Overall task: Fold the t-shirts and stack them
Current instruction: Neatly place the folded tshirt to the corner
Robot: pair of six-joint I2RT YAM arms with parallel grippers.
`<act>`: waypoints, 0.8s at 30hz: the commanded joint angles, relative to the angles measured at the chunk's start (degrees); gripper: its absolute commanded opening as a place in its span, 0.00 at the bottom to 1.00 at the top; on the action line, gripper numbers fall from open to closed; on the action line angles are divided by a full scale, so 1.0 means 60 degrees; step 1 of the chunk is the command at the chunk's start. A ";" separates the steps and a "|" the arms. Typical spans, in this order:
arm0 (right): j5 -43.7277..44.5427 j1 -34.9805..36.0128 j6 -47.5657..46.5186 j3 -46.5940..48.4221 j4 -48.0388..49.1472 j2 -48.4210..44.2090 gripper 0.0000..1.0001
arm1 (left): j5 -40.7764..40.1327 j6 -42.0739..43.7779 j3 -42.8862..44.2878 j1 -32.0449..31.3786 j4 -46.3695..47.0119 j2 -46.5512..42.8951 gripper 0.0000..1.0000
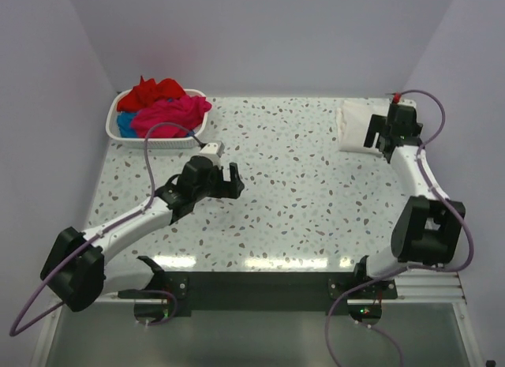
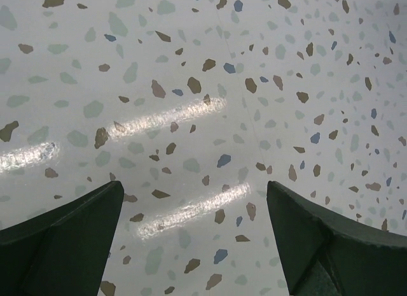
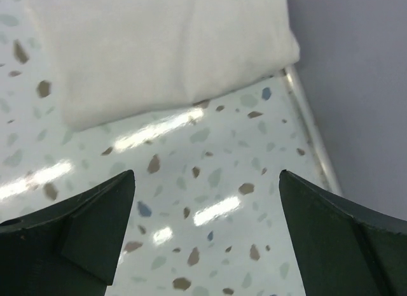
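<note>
A folded white t-shirt lies at the table's far right; in the right wrist view it fills the top, its print hidden. My right gripper hangs open and empty just beside its near edge, over bare table. Red, magenta-pink and blue t-shirts lie crumpled in the white basket at the far left. My left gripper is open and empty over the table's middle left, with only speckled table between its fingers.
The table's metal right edge and the grey wall run close beside my right gripper. The basket stands just behind my left arm. A purple cable loops over the left arm.
</note>
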 commanded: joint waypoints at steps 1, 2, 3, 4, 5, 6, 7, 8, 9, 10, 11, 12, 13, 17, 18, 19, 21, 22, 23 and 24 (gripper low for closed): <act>-0.1497 0.0680 0.1452 -0.1269 0.0482 -0.1928 0.99 | -0.0484 0.0371 -0.0076 0.0029 -0.0561 -0.0718 1.00; -0.1585 0.0914 0.1527 -0.1577 0.0395 -0.2512 0.99 | -0.0470 0.0415 -0.0076 0.0029 -0.0649 -0.0966 1.00; -0.1571 0.1221 0.1600 -0.2102 0.0337 -0.2837 0.99 | -0.0426 0.0517 -0.0119 0.0029 -0.0766 -0.1070 1.00; -0.1571 0.1993 0.1804 -0.2339 0.0249 -0.3072 0.98 | -0.0368 0.0561 -0.0105 0.0029 -0.0868 -0.1187 1.00; -0.1585 0.2363 0.1907 -0.2588 0.0103 -0.3307 0.99 | -0.0353 0.0576 -0.0076 0.0043 -0.0985 -0.1377 1.00; -0.1644 0.3048 0.2039 -0.3055 0.0073 -0.3773 0.99 | -0.0338 0.0635 -0.0047 0.0029 -0.1190 -0.1480 1.00; -0.1688 0.3345 0.2446 -0.3277 0.0029 -0.3995 0.99 | -0.0324 0.0679 -0.0047 0.0029 -0.1279 -0.1597 1.00; -0.1804 0.3580 0.2653 -0.3729 -0.0044 -0.4244 0.99 | -0.0367 0.0679 -0.0061 0.0029 -0.1439 -0.1859 1.00; -0.2008 0.3960 0.2873 -0.3936 -0.0059 -0.4653 0.99 | -0.0411 0.0679 -0.0061 0.0029 -0.1499 -0.1993 1.00; -0.2373 0.4138 0.3266 -0.4156 -0.0059 -0.4889 0.99 | -0.0469 0.0694 -0.0047 0.0029 -0.1586 -0.2124 1.00; -0.2609 0.4284 0.3459 -0.4376 -0.0030 -0.5080 0.99 | -0.0557 0.0694 -0.0032 0.0029 -0.1660 -0.2372 1.00; -0.2785 0.4605 0.3620 -0.4740 -0.0045 -0.5430 0.99 | -0.0587 0.0694 -0.0003 0.0029 -0.1820 -0.2491 1.00; -0.2990 0.4768 0.3941 -0.4875 -0.0074 -0.5564 0.99 | -0.0645 0.0694 0.0012 0.0029 -0.1880 -0.2579 1.00; -0.2890 0.5632 0.4266 -0.5359 -0.0249 -0.6106 0.99 | -0.0938 0.0708 0.0100 0.0029 -0.2187 -0.3077 1.00; -0.2802 0.5851 0.4267 -0.5417 -0.0337 -0.6165 0.99 | -0.0997 0.0708 0.0158 0.0029 -0.2304 -0.3136 1.00; -0.2729 0.5940 0.4252 -0.5403 -0.0454 -0.6238 0.99 | -0.1026 0.0708 0.0187 0.0029 -0.2377 -0.3209 1.00; -0.2567 0.6101 0.4208 -0.5360 -0.0718 -0.6341 0.98 | -0.1100 0.0723 0.0246 0.0029 -0.2524 -0.3429 1.00; -0.2553 0.6146 0.4150 -0.5345 -0.0791 -0.6414 0.99 | -0.1085 0.0796 0.0246 0.0029 -0.2554 -0.3574 1.00; -0.2581 0.6175 0.4135 -0.5330 -0.0879 -0.6545 0.98 | -0.1085 0.0840 0.0246 0.0029 -0.2568 -0.3648 1.00; -0.2582 0.6248 0.4120 -0.5301 -0.0909 -0.6619 0.99 | -0.1085 0.0898 0.0261 0.0043 -0.2656 -0.3707 1.00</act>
